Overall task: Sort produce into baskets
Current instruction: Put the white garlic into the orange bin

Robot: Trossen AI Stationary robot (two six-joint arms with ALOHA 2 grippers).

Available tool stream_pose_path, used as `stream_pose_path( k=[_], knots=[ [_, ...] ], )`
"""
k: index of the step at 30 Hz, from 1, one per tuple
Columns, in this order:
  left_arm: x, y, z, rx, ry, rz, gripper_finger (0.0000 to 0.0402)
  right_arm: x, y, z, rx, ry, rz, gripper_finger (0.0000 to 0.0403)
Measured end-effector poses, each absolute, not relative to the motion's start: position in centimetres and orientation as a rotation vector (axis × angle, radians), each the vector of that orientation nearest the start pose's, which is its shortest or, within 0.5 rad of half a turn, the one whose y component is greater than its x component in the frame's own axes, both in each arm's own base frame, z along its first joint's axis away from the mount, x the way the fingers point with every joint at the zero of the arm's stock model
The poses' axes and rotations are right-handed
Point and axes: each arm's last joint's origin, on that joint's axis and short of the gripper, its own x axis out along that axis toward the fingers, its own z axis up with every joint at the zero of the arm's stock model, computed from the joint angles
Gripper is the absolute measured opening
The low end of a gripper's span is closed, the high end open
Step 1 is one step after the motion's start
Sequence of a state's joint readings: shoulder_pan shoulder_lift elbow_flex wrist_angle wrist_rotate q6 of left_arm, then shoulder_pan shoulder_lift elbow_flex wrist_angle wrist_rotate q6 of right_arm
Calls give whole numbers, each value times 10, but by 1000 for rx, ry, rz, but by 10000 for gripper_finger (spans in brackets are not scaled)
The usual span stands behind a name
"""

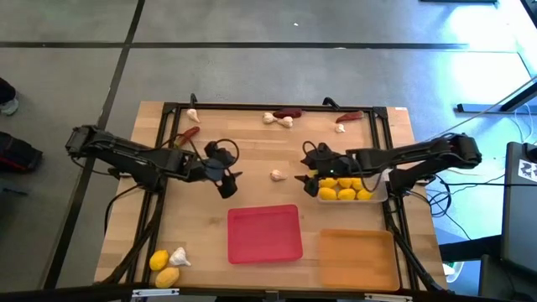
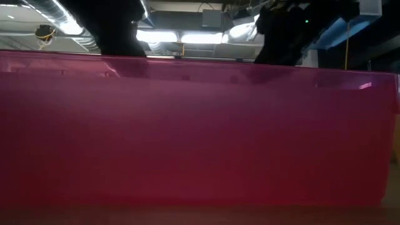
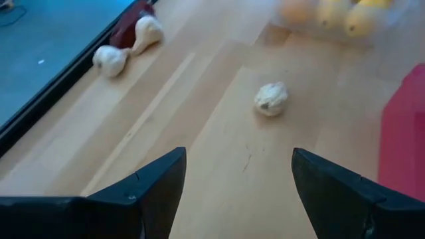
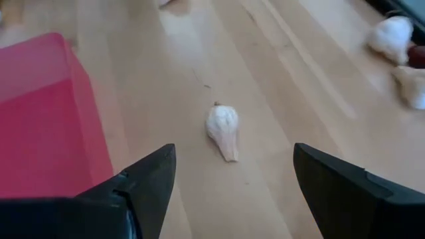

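Note:
A whitish garlic bulb (image 1: pixel 277 174) lies on the table's middle, between my two grippers; it also shows in the left wrist view (image 3: pixel 271 98) and the right wrist view (image 4: pixel 222 128). My left gripper (image 1: pixel 228 180) is open and empty to its left. My right gripper (image 1: pixel 305 172) is open and empty to its right, at the clear tray (image 1: pixel 382 195) that holds several yellow lemons (image 1: pixel 344 190). The red tray (image 1: pixel 264 233) and the orange tray (image 1: pixel 357 256) lie near the front edge.
Garlic bulbs and dark red chilies (image 1: pixel 287 113) lie along the far edge, with one chili (image 1: pixel 186 134) at far left. Two lemons (image 1: pixel 164 268) and a garlic bulb (image 1: pixel 180 256) lie at the front left. The red tray's wall (image 2: pixel 200 131) fills the low view.

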State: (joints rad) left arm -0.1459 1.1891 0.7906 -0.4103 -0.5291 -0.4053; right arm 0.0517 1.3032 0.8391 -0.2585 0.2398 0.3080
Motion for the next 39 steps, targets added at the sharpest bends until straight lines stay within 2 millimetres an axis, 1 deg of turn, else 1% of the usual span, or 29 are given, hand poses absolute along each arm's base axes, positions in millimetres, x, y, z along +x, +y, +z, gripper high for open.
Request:
stream_pose_path(
  k=[6,9,18,21,24,27,35,39],
  knots=[
    [232,-30,249,-103,628,448,269,286,9,217,176,719,-245,296],
    [231,-32,250,-80,635,433,269,291,8,206,170,754,-252,296],
    [231,-35,250,-56,636,415,269,300,-13,177,214,866,-248,296],
    [231,-34,250,-52,636,416,269,301,-18,171,226,893,-223,296],
    [231,-33,250,-54,635,422,269,303,-19,167,211,909,-168,296],
    [231,-33,250,-54,634,422,269,310,-19,163,183,875,-139,296],
    [233,-33,252,-63,605,417,269,313,-20,146,168,927,-161,296],
    [235,-34,255,-53,576,405,269,317,-20,141,169,917,-150,296]
  ],
)
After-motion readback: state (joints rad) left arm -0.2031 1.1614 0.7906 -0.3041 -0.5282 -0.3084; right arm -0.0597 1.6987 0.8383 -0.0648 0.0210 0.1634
